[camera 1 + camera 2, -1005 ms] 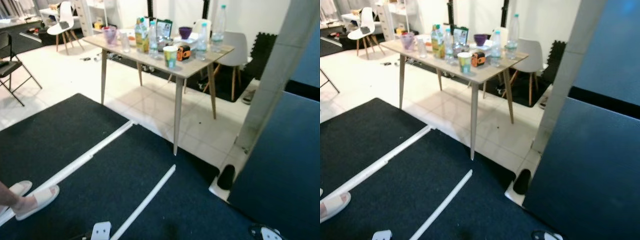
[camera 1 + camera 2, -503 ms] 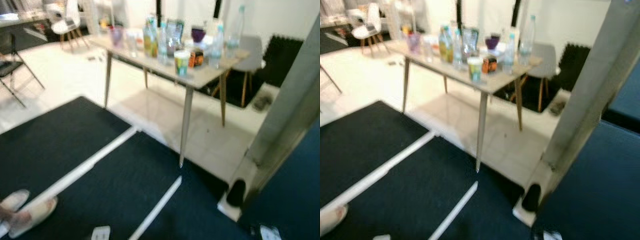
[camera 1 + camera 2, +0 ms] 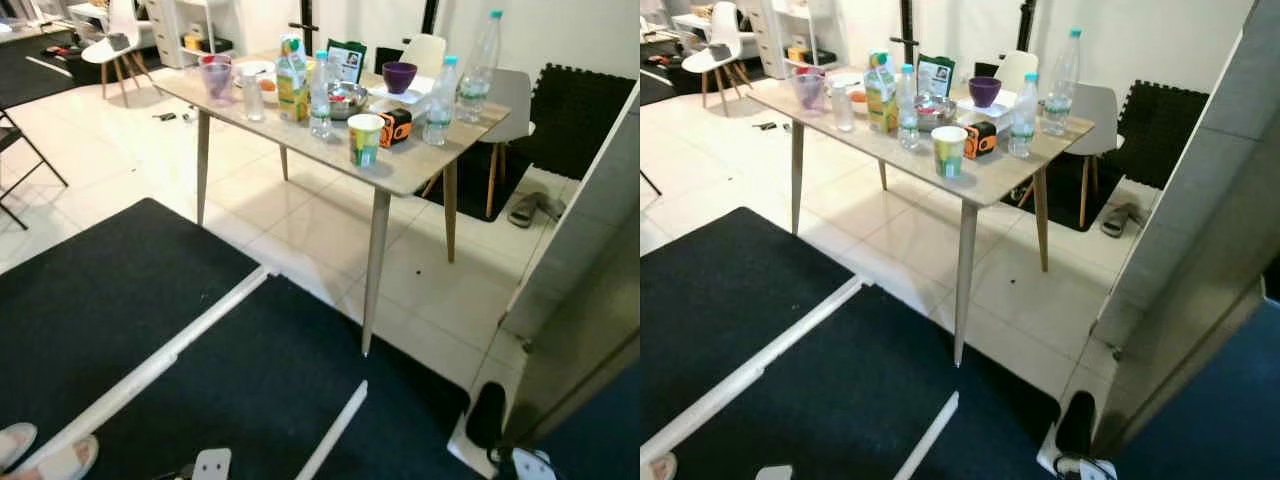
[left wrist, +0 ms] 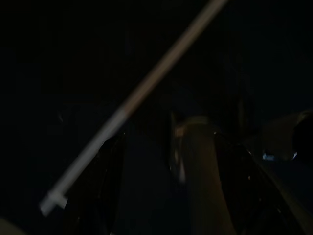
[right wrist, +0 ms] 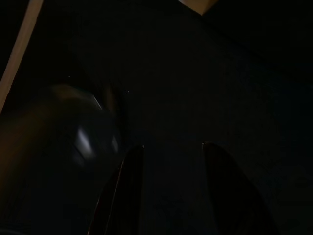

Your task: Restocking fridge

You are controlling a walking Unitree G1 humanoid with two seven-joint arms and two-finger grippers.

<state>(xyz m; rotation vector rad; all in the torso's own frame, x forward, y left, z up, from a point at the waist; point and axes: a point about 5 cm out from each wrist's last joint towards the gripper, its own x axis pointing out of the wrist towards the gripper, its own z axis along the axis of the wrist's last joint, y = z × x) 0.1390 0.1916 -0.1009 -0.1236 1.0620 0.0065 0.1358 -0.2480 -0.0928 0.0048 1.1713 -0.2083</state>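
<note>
One wooden table holds three clear water bottles: one near the middle, one beside the orange box, and a taller one at the far corner. There is also one juice bottle, one paper cup, one purple bowl, one metal bowl, one purple tumbler and one small orange box. On the floor lie two dark mats, one pair of slippers (far side), and three white chairs can be counted.
</note>
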